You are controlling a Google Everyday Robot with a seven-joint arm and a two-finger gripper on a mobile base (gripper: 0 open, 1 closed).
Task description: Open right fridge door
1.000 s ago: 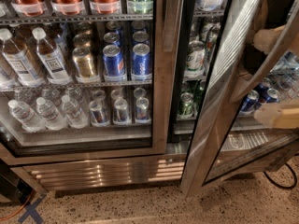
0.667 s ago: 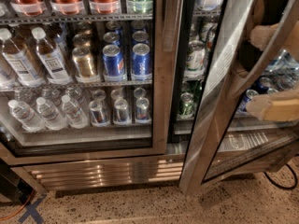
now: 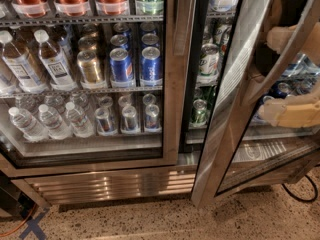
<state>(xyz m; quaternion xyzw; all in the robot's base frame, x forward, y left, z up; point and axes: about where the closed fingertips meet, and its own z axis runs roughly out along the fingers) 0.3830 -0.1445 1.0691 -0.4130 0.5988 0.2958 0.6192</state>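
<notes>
The fridge (image 3: pixel 110 184) is a wide steel drinks cooler with a slatted base grille. The right fridge door (image 3: pixel 225 124) stands partly open, its glass pane swung out towards me at an angle. Its long steel bar handle (image 3: pixel 295 41) runs diagonally at the right edge. My gripper (image 3: pixel 285 74) is at the far right beside the door. Its cream fingers (image 3: pixel 292 111) are spread apart, with the handle passing between them. Green cans (image 3: pixel 200 111) show in the gap behind the door.
The left glass door (image 3: pixel 170 74) is shut over water bottles (image 3: pixel 50 119) and blue cans (image 3: pixel 150 64). A black cable (image 3: pixel 300 194) lies on the speckled floor at the lower right. Blue tape (image 3: pixel 35 226) marks the floor at the lower left.
My gripper and the right door have barely moved.
</notes>
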